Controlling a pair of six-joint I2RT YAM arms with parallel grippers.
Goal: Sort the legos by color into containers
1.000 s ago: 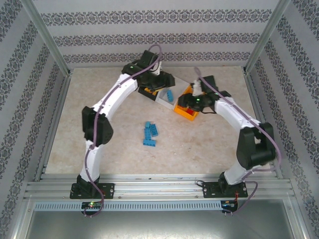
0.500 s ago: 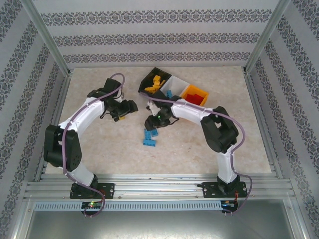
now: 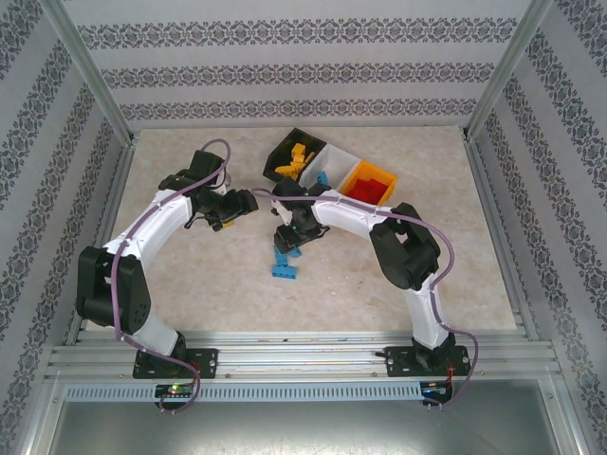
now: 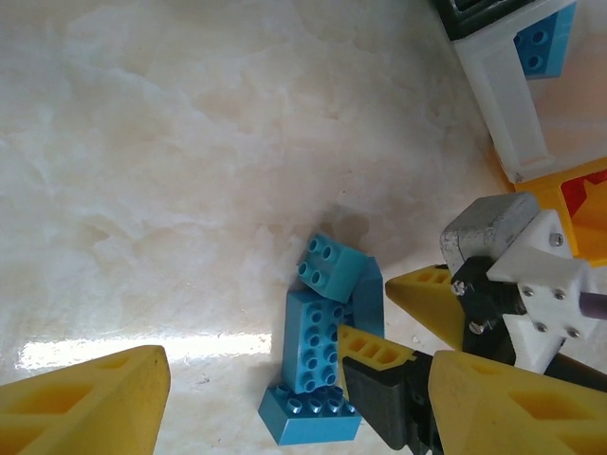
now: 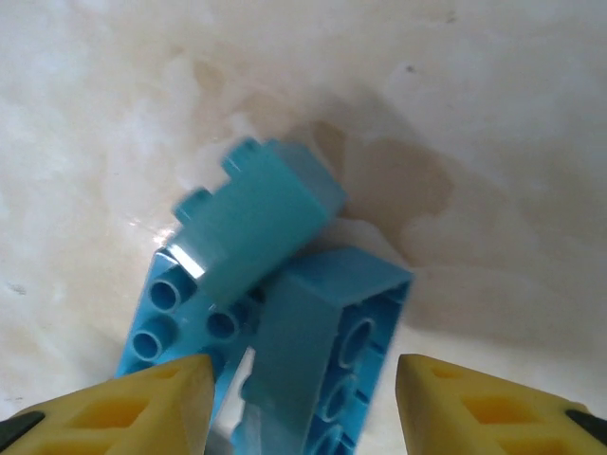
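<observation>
Legos [image 4: 327, 351] left on the surface [image 3: 427, 275] are blue, a small heap off to one side of my left tool [image 3: 244, 203], which is spread and empty. My right tool [image 5: 303, 393] hovers right over the heap, fingers spread either side, pinching nothing. I judge this the pick: lower, close on one, then carry it to the white container [image 3: 340, 157] beyond.

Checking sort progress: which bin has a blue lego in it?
The white bin, middle of the row, holds a blue lego. The black bin holds yellow legos, the orange bin red legos.
</observation>
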